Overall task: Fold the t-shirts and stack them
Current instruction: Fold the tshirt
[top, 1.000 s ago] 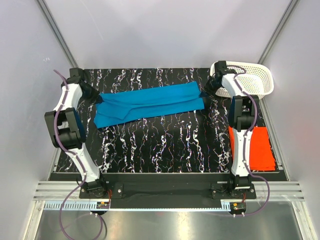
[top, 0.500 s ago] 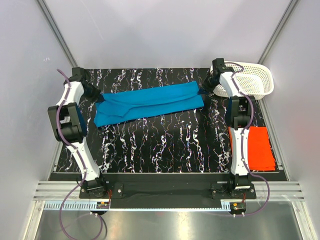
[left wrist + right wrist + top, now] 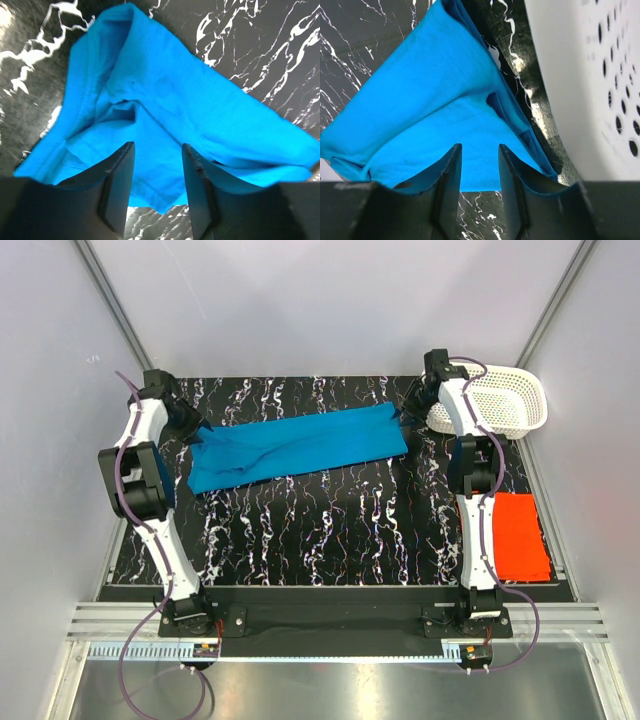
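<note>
Left gripper (image 3: 157, 150): fingers open and empty above a bunched end of the blue t-shirt (image 3: 300, 445), at the end farthest from the basket (image 3: 515, 400).
Right gripper (image 3: 480, 150): likewise open and empty above the opposite end, just beside the basket.
Change: over the last second both grippers have begun to open, and the strip lies much as before.
Orange-red t-shirt (image 3: 520, 535): folded, nearer the bases than the basket.
Status, judged: straightening pass; further folds and stacking remain.
</note>
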`<state>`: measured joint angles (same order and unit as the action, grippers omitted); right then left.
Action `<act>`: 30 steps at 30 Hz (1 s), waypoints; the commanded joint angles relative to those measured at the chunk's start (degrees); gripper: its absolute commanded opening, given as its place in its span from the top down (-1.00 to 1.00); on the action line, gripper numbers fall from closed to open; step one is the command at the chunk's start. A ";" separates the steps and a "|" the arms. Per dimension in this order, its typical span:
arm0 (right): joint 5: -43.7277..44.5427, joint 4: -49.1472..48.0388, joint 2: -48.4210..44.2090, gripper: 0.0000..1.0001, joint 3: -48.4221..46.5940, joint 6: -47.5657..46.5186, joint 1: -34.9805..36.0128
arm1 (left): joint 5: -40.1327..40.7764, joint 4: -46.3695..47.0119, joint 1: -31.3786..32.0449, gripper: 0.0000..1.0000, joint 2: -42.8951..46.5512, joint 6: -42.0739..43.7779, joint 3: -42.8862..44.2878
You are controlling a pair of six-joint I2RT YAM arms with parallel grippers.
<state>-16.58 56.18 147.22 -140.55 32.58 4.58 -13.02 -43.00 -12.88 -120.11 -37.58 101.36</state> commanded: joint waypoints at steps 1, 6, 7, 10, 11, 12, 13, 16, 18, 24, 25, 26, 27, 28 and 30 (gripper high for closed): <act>1.63 3.06 -3.95 0.15 -1.93 -2.16 0.95 | 3.25 1.17 -0.30 0.03 4.08 5.14 2.53; 3.30 3.14 -10.19 0.09 4.57 -4.80 3.24 | 6.68 1.43 1.01 0.02 12.78 9.45 -3.79; 3.39 3.14 -10.72 0.09 5.37 -5.33 3.68 | 7.12 1.95 1.45 0.04 14.11 9.81 -7.72; 3.13 3.06 -11.07 0.11 7.74 -5.95 5.00 | 4.68 5.02 2.42 0.14 20.43 9.11 -15.03; 3.04 2.97 -10.73 0.13 8.10 -5.51 5.18 | 3.80 5.99 2.43 0.16 22.71 8.50 -19.84; 2.96 2.97 -10.38 0.16 8.36 -5.42 5.35 | 2.92 6.52 2.51 0.18 23.25 8.32 -21.63; 2.87 3.05 -9.85 0.20 8.45 -5.25 5.27 | 2.47 7.14 2.43 0.20 23.52 8.14 -23.04; 3.31 3.05 -8.79 0.38 9.41 -5.42 5.26 | 0.54 7.76 2.25 0.27 22.82 7.79 -26.74; 4.18 2.88 -8.61 0.49 10.73 -6.21 5.27 | 0.18 7.85 1.99 0.35 21.95 7.70 -27.62; 6.30 2.18 -8.88 0.70 12.76 -7.97 5.26 | -0.08 8.02 1.72 0.40 20.98 7.96 -28.06; 6.47 2.18 -8.96 0.71 12.93 -7.97 5.35 | 0.09 8.02 1.64 0.40 20.97 7.62 -28.32; 6.56 2.09 -9.14 0.71 13.28 -7.97 5.35 | 0.01 8.02 1.46 0.40 20.97 7.53 -28.67; 6.47 1.91 -9.14 0.72 13.46 -8.06 5.35 | 0.10 8.02 1.46 0.40 20.89 7.44 -28.94; 6.56 1.91 -9.23 0.72 13.72 -8.14 5.27 | 0.10 8.02 1.20 0.40 20.36 7.35 -29.64; 6.73 1.82 -9.23 0.73 14.43 -8.32 5.27 | 0.01 8.02 0.93 0.41 19.57 7.26 -30.08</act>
<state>-11.42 58.39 139.81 -126.87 25.61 10.07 -11.84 -36.93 -11.25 -99.98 -30.24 72.16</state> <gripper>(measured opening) 0.142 0.299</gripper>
